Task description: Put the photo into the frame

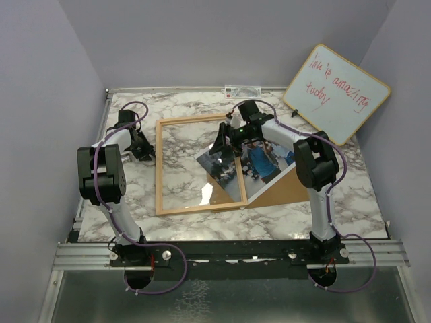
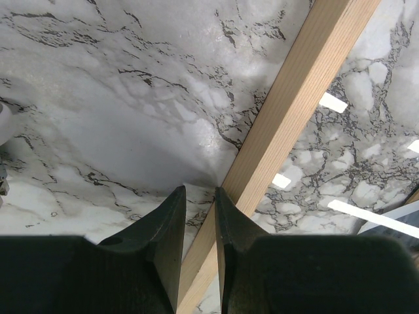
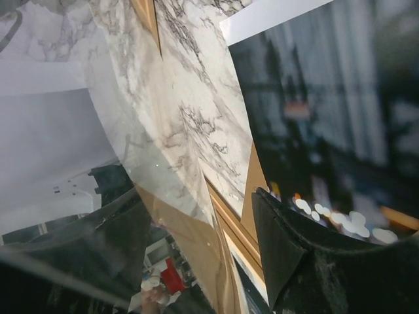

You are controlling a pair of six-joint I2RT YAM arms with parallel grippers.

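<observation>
Wooden frame (image 1: 159,168) rail lies between fingers of right hand (image 3: 195,196), photo (image 3: 327,111) beside.

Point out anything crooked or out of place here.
The photo lies rotated, crossing the frame's right rail, part inside the opening and part over the brown backing board. It is not squared with the frame.

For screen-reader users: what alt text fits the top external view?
Two robot arms reach over a marble table: the right claw hangs over the photo and the right rail of the frame; the left claw sits outside its left rail.
</observation>
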